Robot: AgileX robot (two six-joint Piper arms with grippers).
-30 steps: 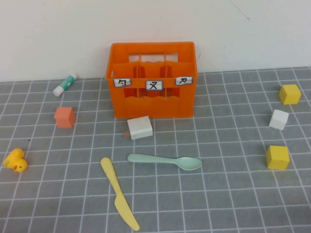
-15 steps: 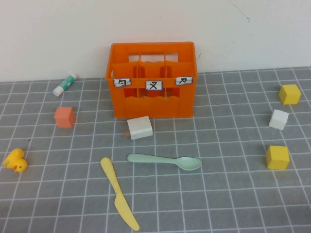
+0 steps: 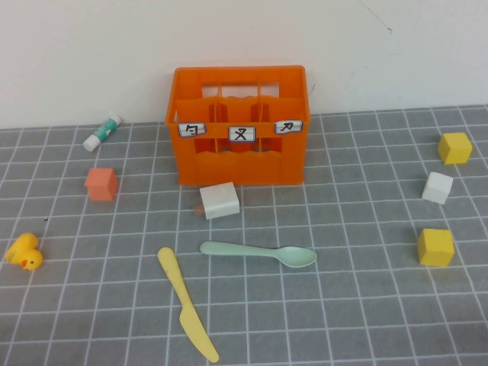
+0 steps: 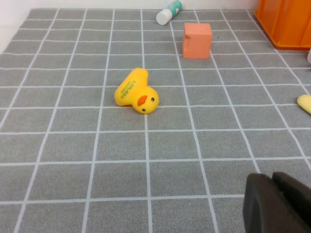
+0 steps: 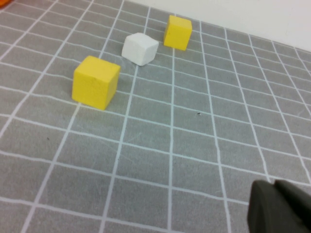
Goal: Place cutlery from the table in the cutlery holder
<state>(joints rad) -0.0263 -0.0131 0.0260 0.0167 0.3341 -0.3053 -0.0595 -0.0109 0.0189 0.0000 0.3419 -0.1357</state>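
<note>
While nothing has gone into the crate yet, the job stands at its start.

Progress: both pieces of cutlery lie on the table (image 3: 366, 305), so every step is left to do, as I judge it.

Knife: the pale yellow knife (image 3: 187, 303) lies flat in front of the crate, running diagonally toward the near edge; its handle end also shows at the edge of the left wrist view (image 4: 304, 103).

Spoon: the mint-green spoon (image 3: 259, 252) lies flat just beyond the knife, bowl toward the robot's right, apart from the knife.

Cutlery holder: the orange cutlery holder (image 3: 240, 160) stands upright at the back by the wall, its visible compartments looking empty.

Labels: three white labels (image 3: 241, 133) on the holder's front carry one black character each; I cannot read them with certainty.

Duck: the yellow duck (image 4: 136, 91) bears small green print on its side, too small to read.

Left tool: the left tool (image 4: 277, 204) hangs low over the table near the duck; it is shut and empty.

Right tool: the right tool (image 5: 279, 208) hangs near the yellow cube (image 5: 95, 82); it is likewise shut and empty.

Obstacle: a white block (image 3: 219, 200) sits just before the holder.
</note>
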